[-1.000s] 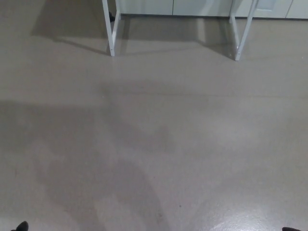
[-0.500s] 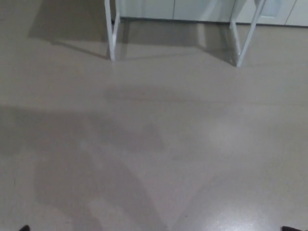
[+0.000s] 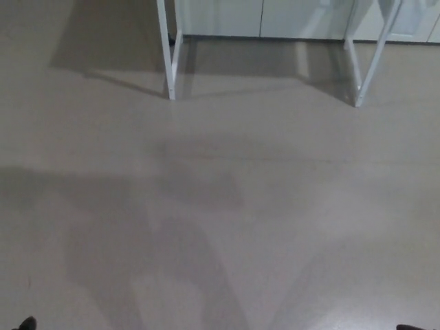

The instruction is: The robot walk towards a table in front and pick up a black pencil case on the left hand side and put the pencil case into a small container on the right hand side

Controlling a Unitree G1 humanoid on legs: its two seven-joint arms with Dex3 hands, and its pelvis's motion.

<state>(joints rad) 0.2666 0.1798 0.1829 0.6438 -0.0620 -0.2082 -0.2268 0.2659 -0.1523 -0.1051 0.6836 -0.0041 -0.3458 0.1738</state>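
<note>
White desk legs (image 3: 170,62) were seen far ahead of the left hand (image 3: 27,323) and right hand (image 3: 411,327), their grip state indeterminable. The pencil case was not shown. A skewed approach might strike a leg.

Table legs (image 3: 170,62) cut by top edge, black tips (image 3: 27,323) at bottom corners, unidentifiable

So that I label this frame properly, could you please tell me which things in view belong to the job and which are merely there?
Job: table legs of the table to reach; dark tips at the bottom corners, probably the left hand and right hand. Not in view: pencil case, container.
Merely there: floor; white cupboard fronts.
</note>
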